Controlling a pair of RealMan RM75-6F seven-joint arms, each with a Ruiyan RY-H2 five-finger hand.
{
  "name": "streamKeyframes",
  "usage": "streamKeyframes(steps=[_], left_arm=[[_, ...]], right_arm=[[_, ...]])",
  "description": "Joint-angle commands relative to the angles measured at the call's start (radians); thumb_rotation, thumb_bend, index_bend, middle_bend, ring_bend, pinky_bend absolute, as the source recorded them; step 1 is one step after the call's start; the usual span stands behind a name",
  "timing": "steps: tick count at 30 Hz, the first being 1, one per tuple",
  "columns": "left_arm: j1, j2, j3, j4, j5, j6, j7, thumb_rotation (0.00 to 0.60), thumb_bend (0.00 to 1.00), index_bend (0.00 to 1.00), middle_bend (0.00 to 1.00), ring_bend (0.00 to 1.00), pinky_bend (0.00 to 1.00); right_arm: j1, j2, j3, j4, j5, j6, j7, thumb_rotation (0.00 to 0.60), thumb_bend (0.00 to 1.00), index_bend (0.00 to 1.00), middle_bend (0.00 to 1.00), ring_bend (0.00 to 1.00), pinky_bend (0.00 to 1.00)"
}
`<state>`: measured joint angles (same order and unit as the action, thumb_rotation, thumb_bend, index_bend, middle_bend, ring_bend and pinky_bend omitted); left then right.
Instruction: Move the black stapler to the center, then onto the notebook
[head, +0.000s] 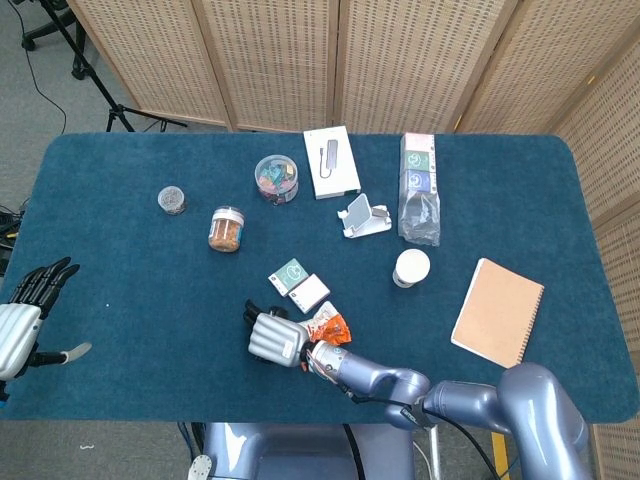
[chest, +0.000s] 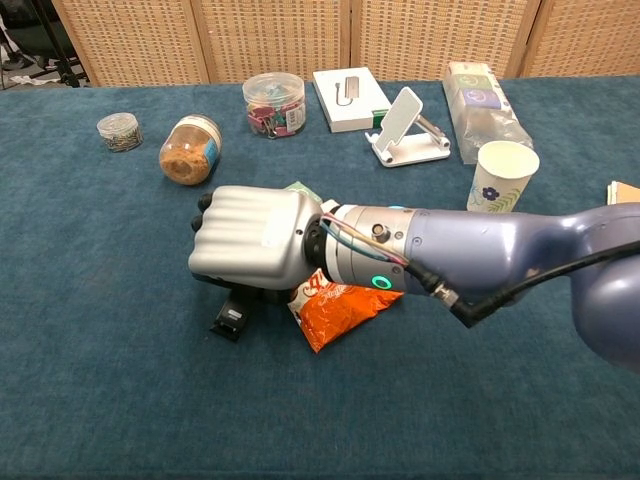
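While the black stapler (chest: 234, 316) is lying on the table (chest: 90, 350) under the right hand (chest: 252, 245), beside an orange packet (chest: 345, 303), its fingers are curling down over it, seemingly gripping. Lifting toward the center looks next. Only the head view is showing the whole notebook (head: 497, 313) and the idle, spread left hand (head: 22, 318).

A blue-covered table (head: 120, 250) carries jars, boxes, a paper cup (head: 410, 267), a notebook (head: 497, 313) and a stapler (chest: 232, 318).
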<state>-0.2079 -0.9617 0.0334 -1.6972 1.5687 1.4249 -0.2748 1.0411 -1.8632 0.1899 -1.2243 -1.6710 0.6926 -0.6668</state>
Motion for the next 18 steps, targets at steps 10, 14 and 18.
streamKeyframes(steps=[10,14,18], left_arm=[[0.003,0.001,-0.006,-0.005,0.003,-0.013,0.002,0.600,0.00,0.00,0.00,0.00,0.00],[0.003,-0.003,-0.006,-0.007,0.008,-0.018,0.028,0.600,0.00,0.00,0.00,0.00,0.00],[0.001,-0.003,-0.004,-0.010,0.018,-0.025,0.030,0.600,0.00,0.00,0.00,0.00,0.00]], right_arm=[[-0.006,0.156,0.014,-0.157,-0.040,0.136,-0.012,0.600,0.62,0.58,0.49,0.29,0.22],[-0.041,0.277,0.017,-0.252,-0.033,0.170,-0.051,0.600,0.64,0.59,0.49,0.29,0.25],[-0.103,0.431,-0.017,-0.324,-0.035,0.211,-0.065,0.600,0.65,0.59,0.49,0.29,0.25]])
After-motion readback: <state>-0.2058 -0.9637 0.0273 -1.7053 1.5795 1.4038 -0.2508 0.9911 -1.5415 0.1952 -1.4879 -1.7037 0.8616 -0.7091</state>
